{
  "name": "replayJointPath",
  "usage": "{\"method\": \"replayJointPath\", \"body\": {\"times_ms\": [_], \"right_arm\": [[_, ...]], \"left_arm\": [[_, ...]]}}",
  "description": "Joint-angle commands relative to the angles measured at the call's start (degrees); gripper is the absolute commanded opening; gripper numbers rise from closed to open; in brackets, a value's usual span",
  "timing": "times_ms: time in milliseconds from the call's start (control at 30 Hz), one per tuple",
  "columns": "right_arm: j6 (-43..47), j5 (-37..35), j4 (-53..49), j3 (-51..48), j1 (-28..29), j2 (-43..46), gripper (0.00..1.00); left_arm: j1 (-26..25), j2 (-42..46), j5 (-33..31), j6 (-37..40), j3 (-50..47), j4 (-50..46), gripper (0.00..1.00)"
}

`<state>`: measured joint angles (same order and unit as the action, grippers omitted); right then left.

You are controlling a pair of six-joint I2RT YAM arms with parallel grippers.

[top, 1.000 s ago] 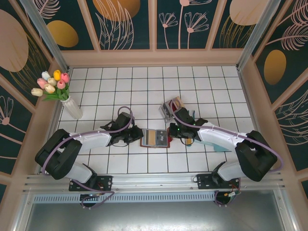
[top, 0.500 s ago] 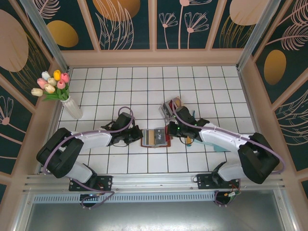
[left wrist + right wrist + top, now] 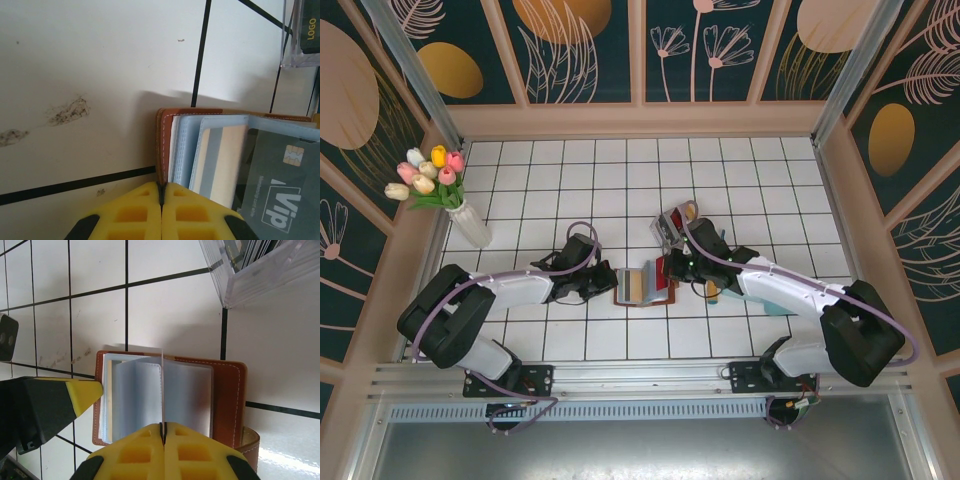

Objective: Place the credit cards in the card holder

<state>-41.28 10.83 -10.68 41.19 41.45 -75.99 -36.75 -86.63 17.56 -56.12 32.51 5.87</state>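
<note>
Stitched brown leather card holder (image 3: 227, 390) holds glossy clear plastic sleeves (image 3: 135, 400).

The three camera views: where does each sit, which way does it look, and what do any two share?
Top external: above and behind the arms, looking down on the table; both arms, left tool and right tool at the card holder.
Left wrist: on the left arm, facing the card holder's edge; its shut tool pinches the leather.
Right wrist: on the right arm, looking down on the pockets; its shut tool pinches a clear page.
Both wrist views catch the clear box.
</note>
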Motion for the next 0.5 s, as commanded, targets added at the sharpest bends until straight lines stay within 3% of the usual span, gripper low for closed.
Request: {"method": "replayJointPath", "body": {"times_ms": [0,133,467], "right_arm": [[-0.37,1.62,1.16,1.17,-0.41,0.35,0.02],[-0.34,5.19,3.21,1.24,-0.32,-1.45,0.02],[1.42,1.14,-1.59,2.91,-0.23,-2.69,0.01]], "left_arm": [[-0.62,-0.79,0.54,0.44,0.27,0.89,0.07],[-0.75,-0.89,0.72,0.09,0.27,1.56,0.07],[-1.00,-1.19,1.09,-0.06,0.56,2.21,0.03]]}}
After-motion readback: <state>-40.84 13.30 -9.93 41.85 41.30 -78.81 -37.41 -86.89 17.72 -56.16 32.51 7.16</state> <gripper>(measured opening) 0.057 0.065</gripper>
